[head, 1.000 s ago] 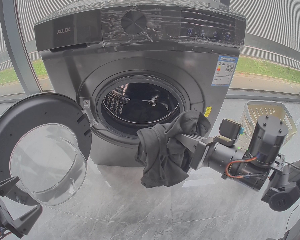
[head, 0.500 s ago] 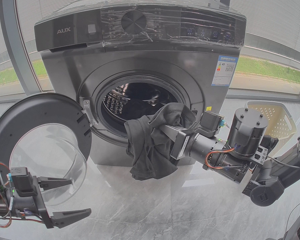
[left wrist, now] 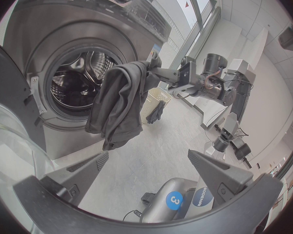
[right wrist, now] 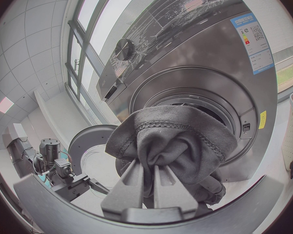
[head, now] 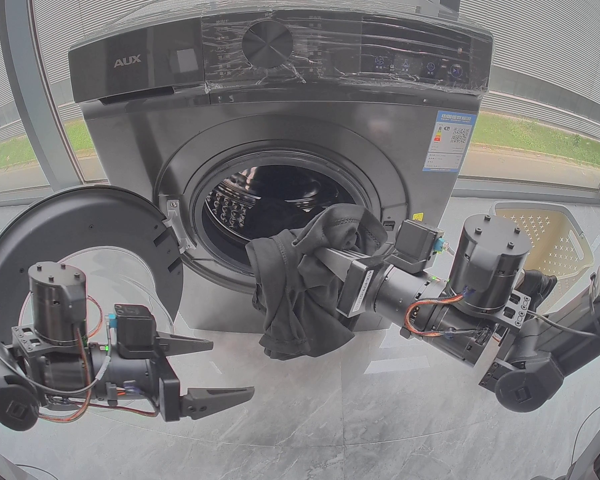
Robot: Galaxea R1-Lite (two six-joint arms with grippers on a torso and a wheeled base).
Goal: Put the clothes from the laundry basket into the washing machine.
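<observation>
Both moved: left fingers (head: 213, 397) sank spread; right fingers (head: 333, 260) pinching garment (head: 300, 301) neared washing machine (head: 280, 121).

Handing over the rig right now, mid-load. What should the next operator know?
Right pincer: shut on a dark garment, held just outside the washing machine opening, cloth hanging down.
Left pincer: open, empty, low beside the open door.
Basket: on the floor right of the machine, another dark cloth over its rim.
Done: door open, garment brought to the opening.
Left: push the garment in, then fetch that cloth.
</observation>
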